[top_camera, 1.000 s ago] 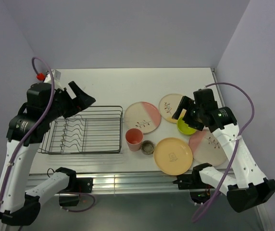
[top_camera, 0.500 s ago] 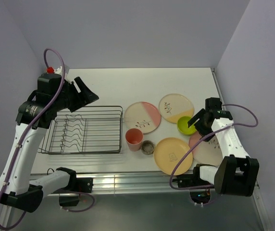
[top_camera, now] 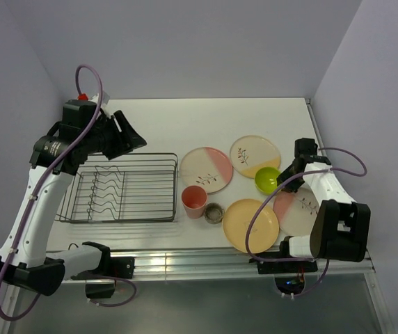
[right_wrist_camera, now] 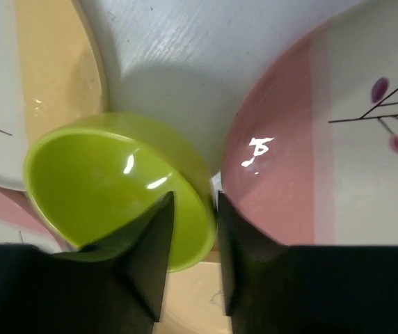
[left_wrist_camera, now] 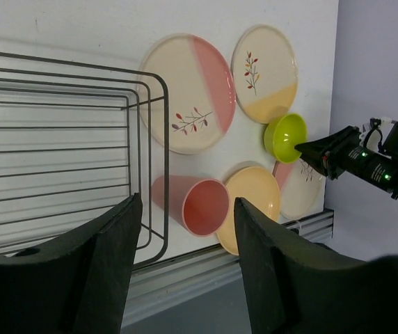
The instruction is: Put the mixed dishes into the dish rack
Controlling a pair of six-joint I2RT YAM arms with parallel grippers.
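The yellow-green bowl (top_camera: 267,181) (right_wrist_camera: 108,181) sits between the plates. My right gripper (top_camera: 287,174) (right_wrist_camera: 194,198) is closing on its right rim, one finger inside and one outside. The dark wire dish rack (top_camera: 177,188) (left_wrist_camera: 165,139) stands on the left with nothing in it. My left gripper (top_camera: 122,141) (left_wrist_camera: 187,202) hangs open high over its back edge, holding nothing. A cream-and-pink plate (top_camera: 206,169), a sprig plate (top_camera: 253,154), a yellow-orange plate (top_camera: 250,224) and a pink-and-cream plate (top_camera: 300,212) lie flat. A pink cup (top_camera: 193,201) and a tiny grey-brown cup (top_camera: 214,213) stand beside the rack.
Pale walls enclose the white table (top_camera: 185,122) on three sides. A metal rail (top_camera: 185,261) runs along the near edge. The right arm's purple cable (top_camera: 255,223) loops over the yellow-orange plate.
My right gripper came down to the table and is closing onto the bowl's rim. My left arm drifted slightly down and to the right over the rack, its jaws narrowing somewhat.
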